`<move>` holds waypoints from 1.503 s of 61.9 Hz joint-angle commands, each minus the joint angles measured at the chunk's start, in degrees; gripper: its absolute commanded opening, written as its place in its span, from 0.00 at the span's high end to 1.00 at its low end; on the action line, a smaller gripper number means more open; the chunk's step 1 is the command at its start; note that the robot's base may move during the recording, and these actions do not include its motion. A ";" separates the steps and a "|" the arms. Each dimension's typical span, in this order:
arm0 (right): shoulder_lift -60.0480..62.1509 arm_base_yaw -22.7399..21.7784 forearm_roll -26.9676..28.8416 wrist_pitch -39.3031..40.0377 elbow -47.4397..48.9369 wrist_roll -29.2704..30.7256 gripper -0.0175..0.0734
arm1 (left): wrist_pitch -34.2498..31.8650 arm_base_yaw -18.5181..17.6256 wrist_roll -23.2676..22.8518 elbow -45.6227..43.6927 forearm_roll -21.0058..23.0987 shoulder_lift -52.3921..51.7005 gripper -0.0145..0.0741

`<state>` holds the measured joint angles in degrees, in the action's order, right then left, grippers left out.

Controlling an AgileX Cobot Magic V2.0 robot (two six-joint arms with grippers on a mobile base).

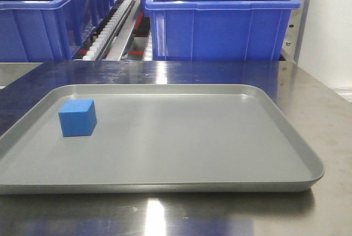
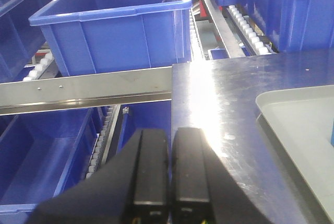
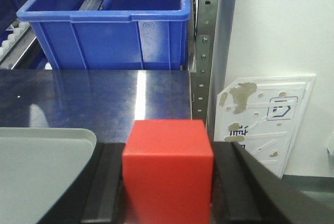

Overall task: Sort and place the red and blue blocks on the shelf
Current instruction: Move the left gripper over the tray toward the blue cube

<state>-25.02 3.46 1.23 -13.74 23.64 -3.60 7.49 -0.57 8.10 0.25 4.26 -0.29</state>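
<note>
The blue block (image 1: 77, 118) rests on the left part of the grey tray (image 1: 231, 137), and no gripper is near it. The red block (image 3: 168, 166) is clamped between the two black fingers of my right gripper (image 3: 169, 148), above the table's right end just past the tray corner (image 3: 36, 166). My left gripper (image 2: 170, 132) is shut with nothing in it and hangs over the table's left edge. Before it runs the shelf's steel front rail (image 2: 88, 89). The shelf's roller tracks (image 1: 113, 27) lie behind the table.
Large blue bins (image 1: 220, 21) (image 1: 44, 16) fill the shelf levels, with another bin (image 2: 115, 20) behind the rail and one (image 2: 42, 161) below it. A perforated steel upright (image 3: 203, 51) and a white wall (image 3: 271, 25) bound the right side.
</note>
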 commanded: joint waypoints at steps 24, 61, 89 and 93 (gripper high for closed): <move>8.56 -0.52 -1.23 5.74 1.61 0.59 0.75 | -4.71 -0.16 0.00 1.58 0.43 -0.61 0.70; 9.13 -0.52 -1.23 5.67 1.61 0.59 0.75 | -4.71 -0.16 0.00 1.58 0.43 -0.61 0.70; 9.13 -0.52 -1.23 5.67 1.61 0.59 0.75 | -4.71 -0.16 0.00 1.58 0.43 -0.61 0.70; 9.13 -0.52 -1.23 5.67 1.61 0.59 0.75 | -4.65 -0.16 0.00 1.58 0.97 -0.61 0.70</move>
<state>-15.34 3.46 0.65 -13.49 23.64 -3.51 7.49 -0.57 8.10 0.25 4.36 -0.29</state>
